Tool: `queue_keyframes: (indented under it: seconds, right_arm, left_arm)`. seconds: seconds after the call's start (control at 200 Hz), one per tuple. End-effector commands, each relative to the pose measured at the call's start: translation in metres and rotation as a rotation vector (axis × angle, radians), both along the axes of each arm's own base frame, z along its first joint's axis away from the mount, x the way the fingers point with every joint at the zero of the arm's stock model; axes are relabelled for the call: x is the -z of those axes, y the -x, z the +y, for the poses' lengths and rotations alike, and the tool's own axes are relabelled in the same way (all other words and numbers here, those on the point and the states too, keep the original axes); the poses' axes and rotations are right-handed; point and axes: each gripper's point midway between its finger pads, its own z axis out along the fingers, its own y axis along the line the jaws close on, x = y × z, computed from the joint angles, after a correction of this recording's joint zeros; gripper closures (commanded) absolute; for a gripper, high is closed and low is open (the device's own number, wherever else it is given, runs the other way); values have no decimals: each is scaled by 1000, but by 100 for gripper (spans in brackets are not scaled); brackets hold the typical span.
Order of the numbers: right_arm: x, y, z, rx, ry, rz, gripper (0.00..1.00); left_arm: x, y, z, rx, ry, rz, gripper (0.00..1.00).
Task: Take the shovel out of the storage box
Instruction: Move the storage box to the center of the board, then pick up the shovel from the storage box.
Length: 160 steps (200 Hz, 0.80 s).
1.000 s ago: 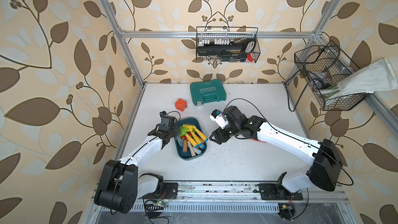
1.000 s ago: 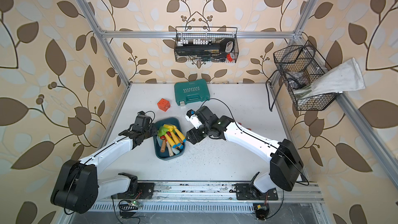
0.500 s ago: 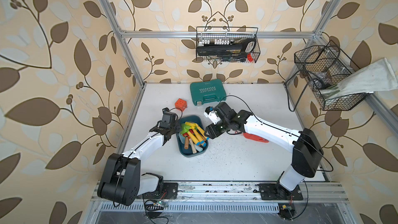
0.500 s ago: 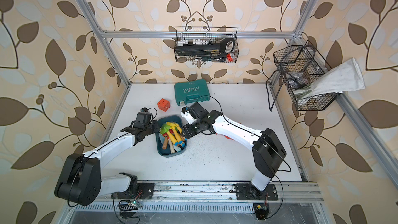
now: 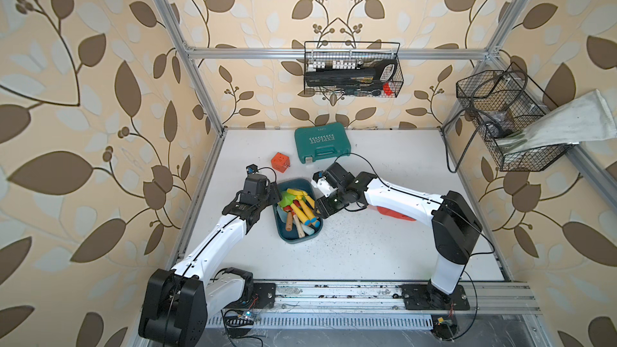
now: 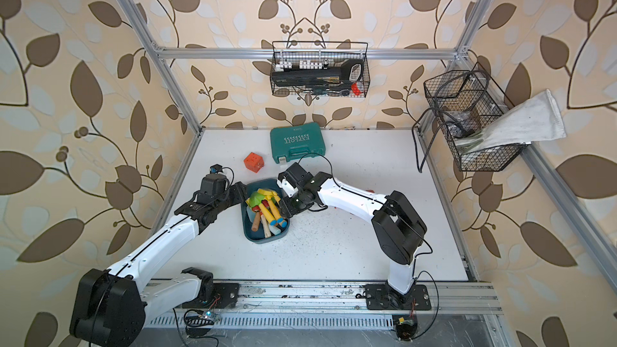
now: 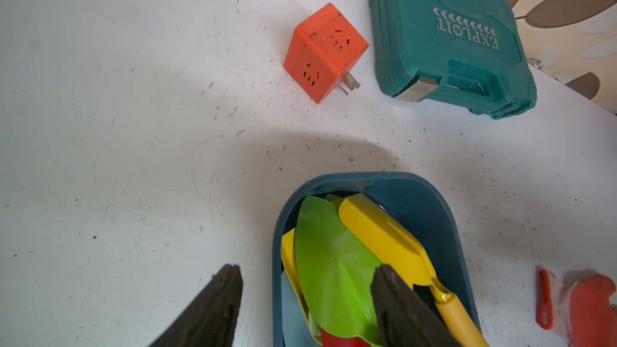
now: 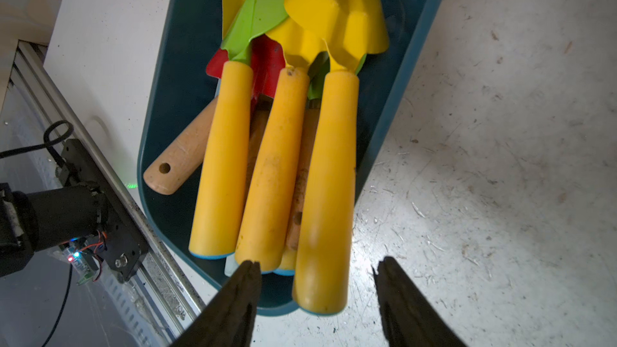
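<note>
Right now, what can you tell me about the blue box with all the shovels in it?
The storage box is a shallow dark teal-blue tub with rounded corners and smooth, plain walls that look like plastic. It sits flat on the white table, lidless, filled with toy shovels lying lengthwise. The open left end effector straddles one long wall. The open right end effector hovers at the opposite side. Whether either touches it is unclear.

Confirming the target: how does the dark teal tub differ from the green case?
The storage box is open and holds shovels; the green case is closed. The storage box has plain walls; the green case bears lettering and a handle. The storage box is darker and bluer than the green case. Both lie flat on the table.
</note>
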Motion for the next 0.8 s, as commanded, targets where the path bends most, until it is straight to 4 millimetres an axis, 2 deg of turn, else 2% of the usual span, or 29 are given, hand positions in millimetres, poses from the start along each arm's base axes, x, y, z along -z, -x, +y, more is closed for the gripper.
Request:
queue_keyframes:
  seconds: [0.0, 0.11, 0.45, 0.58, 0.795]
  right_arm:
    - [1, -3, 6, 8, 0, 4, 45]
    - [5, -4, 8, 9, -1, 13, 46]
    - [7, -9, 9, 22, 14, 6, 64]
    - [-5, -11, 10, 30, 17, -34, 69]
    - [-37, -12, 11, 39, -3, -119, 73]
  left_arm:
    - [7, 1, -4, 28, 2, 31, 31]
    - [9, 0, -6, 35, 4, 42, 31]
    - [8, 9, -4, 41, 8, 40, 30]
    - [5, 11, -5, 45, 11, 36, 29]
    - [2, 14, -4, 46, 9, 30, 29]
